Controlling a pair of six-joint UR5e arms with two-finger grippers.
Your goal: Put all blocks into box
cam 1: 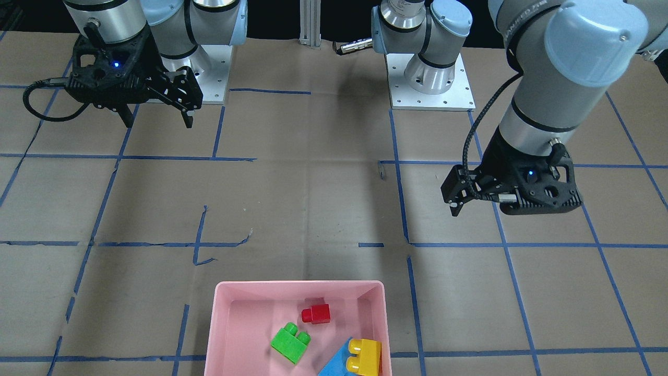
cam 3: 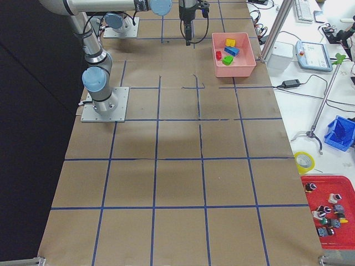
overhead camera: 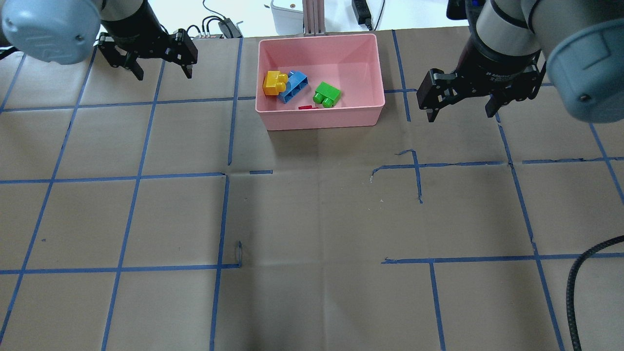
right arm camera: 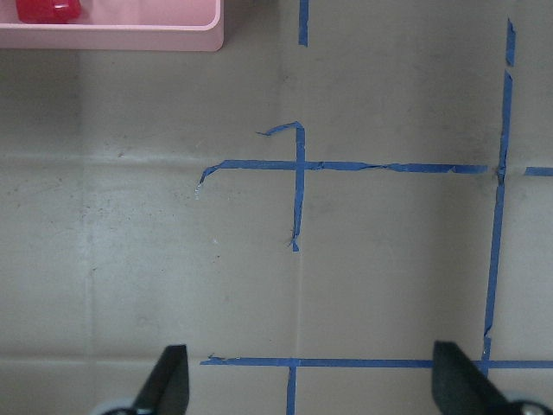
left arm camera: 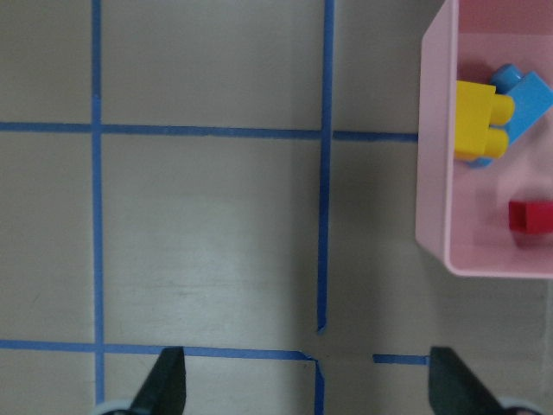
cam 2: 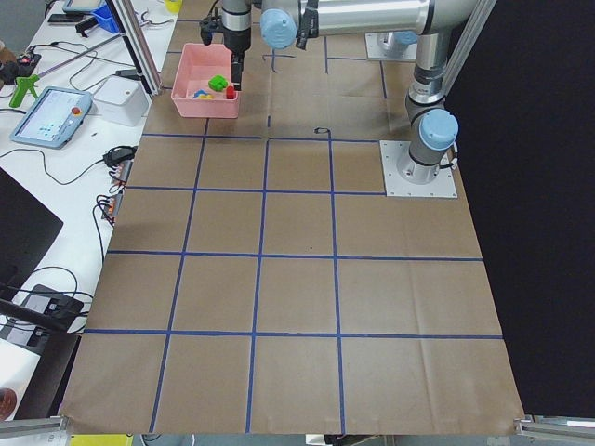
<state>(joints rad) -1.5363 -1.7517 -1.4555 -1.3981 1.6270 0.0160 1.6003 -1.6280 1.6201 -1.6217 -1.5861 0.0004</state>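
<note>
On the paper-covered table [overhead camera: 312,219], the pink box [overhead camera: 321,119] sits midway along the far edge with the green block [overhead camera: 326,93], red block [cam 1: 316,313], light-blue block [overhead camera: 295,87] and yellow block [overhead camera: 274,83] inside, flanked by the left gripper [overhead camera: 165,76] and right gripper [overhead camera: 460,113], both spread wide and empty, the left seemingly nearer.

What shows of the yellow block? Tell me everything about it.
The yellow block is a small, glossy plastic brick with two round studs. It lies in the box, at the end on the robot's left, close to that wall; whether it touches the wall cannot be told. Its studs point sideways toward the box's middle, so it seems tipped over. It rests against and partly over the blue block. Nothing grips it.
</note>
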